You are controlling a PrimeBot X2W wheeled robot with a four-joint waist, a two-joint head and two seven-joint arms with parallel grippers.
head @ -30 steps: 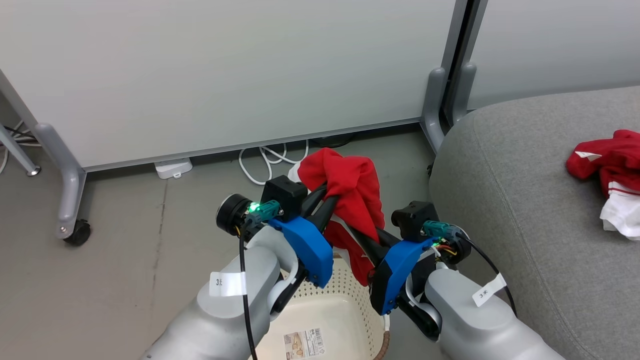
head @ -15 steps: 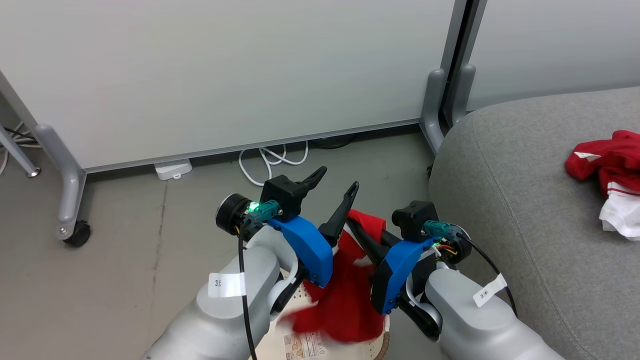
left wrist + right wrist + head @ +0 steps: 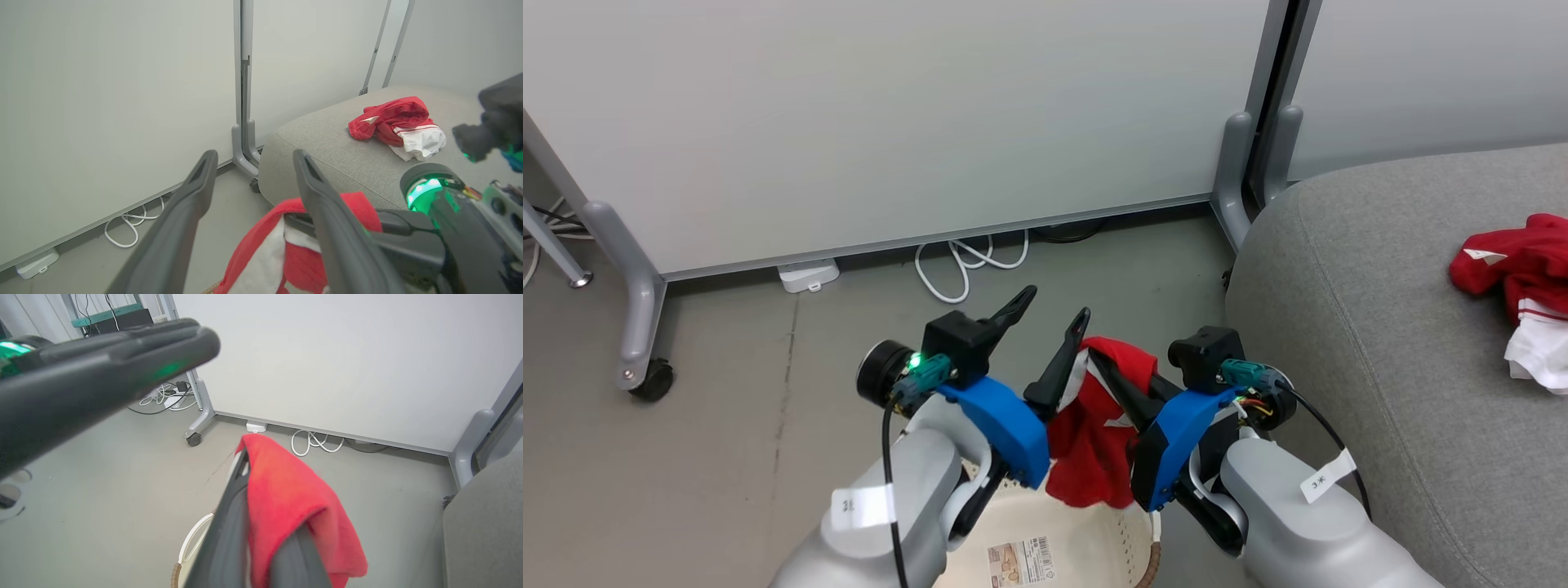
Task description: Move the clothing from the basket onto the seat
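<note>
**Left gripper let go, shirt now hangs off the right one**

So a second ago both grippers had the red garment (image 3: 1094, 441) bunched up high between them. Now the left gripper (image 3: 1055, 304) has its jaws spread wide with nothing in them, and its arm sits a touch further left. The right gripper (image 3: 1104, 367) is still clamped shut on the garment, which drapes over its fingers. Half a second back the cloth sagged right down into the basket (image 3: 1094, 531); now its lower hem hangs over the inside of the basket, and the barcode sticker (image 3: 1018, 562) is uncovered again. The left gripper's inner finger is just beside the white trim; can't tell if it touches.

Other clothes (image 3: 1515, 261) already lie on the seat (image 3: 1380, 327), well apart from the arms.

Room-wise: the seat's rounded edge is just right of the right arm. Bare floor (image 3: 768, 392) opens out to the left, up to the partition wall (image 3: 890, 122), with a white cable (image 3: 964, 261) and a caster (image 3: 649, 380) along its foot.
</note>
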